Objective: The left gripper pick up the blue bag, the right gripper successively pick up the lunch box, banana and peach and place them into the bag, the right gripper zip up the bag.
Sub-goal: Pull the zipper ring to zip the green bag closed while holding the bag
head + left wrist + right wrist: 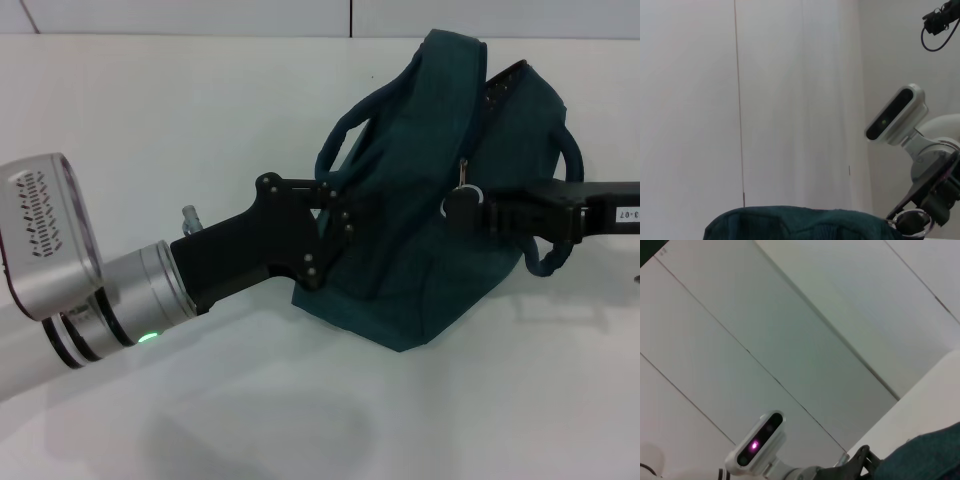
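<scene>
The right gripper (462, 207) reaches in from the 3 o'clock edge of the head view, its black body with the white label lying level, and its fingertips are closing on the metal ring of the zipper pull (464, 180) near the top of the blue bag (440, 250). In the left wrist view the same claw (912, 222) shows at the far end of the bag (805, 224), its tips around the ring.

The left gripper (340, 205) comes in from about 8 o'clock, silver wrist and green light behind it, and its black claw is pressed against the bag's near side just under one loop handle (345, 135). The fingers look clamped on the fabric there, though the tips are partly lost against the dark cloth. The right wrist view shows this claw (860, 462) touching the bag's teal edge (922, 457).

The bag stands upright at the centre of the white table (200, 400), its top seam running toward 12 o'clock and a second handle (560, 200) hanging off its 3 o'clock side behind the right claw. The lunch box, banana and peach show in none of the views.

Bare tabletop spreads from 6 to 11 o'clock around the bag. The table's far edge passes close behind the bag's top at 12 o'clock, against a pale panelled wall (790, 100).
</scene>
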`<state>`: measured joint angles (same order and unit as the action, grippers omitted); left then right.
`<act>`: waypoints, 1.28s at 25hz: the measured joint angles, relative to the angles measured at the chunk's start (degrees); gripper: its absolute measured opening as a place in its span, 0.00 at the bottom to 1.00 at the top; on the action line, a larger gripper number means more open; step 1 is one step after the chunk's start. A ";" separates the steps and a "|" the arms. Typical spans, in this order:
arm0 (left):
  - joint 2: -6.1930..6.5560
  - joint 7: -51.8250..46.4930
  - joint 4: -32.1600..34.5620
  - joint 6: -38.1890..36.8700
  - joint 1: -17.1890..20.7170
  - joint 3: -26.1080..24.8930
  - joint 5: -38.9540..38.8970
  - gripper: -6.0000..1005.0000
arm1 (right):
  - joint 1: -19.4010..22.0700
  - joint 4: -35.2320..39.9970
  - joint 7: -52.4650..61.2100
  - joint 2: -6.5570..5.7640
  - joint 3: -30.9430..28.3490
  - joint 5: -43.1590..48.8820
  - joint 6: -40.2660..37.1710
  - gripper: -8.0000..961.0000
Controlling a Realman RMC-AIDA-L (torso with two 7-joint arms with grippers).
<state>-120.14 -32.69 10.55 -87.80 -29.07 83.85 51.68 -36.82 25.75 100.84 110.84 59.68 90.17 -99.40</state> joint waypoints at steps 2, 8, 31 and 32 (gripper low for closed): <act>-0.01 0.00 0.00 0.00 0.03 0.00 0.00 0.02 | 0.51 0.02 -1.77 0.01 -0.20 -0.19 0.06 0.18; -0.09 -0.01 0.00 -0.15 0.08 0.00 0.01 0.02 | 3.19 0.10 -11.93 1.59 -4.78 -1.36 0.17 0.10; 0.58 0.99 0.38 -0.89 -0.83 2.10 3.22 0.02 | 8.54 -6.45 -45.58 5.02 -13.37 -17.49 7.05 0.03; 0.65 1.11 0.38 -0.89 -0.79 1.93 3.27 0.02 | 8.62 -6.51 -46.20 5.04 -13.37 -18.24 7.80 0.03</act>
<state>-119.49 -31.58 10.93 -88.68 -29.86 85.78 54.95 -28.20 19.24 54.64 115.88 46.31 71.93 -91.60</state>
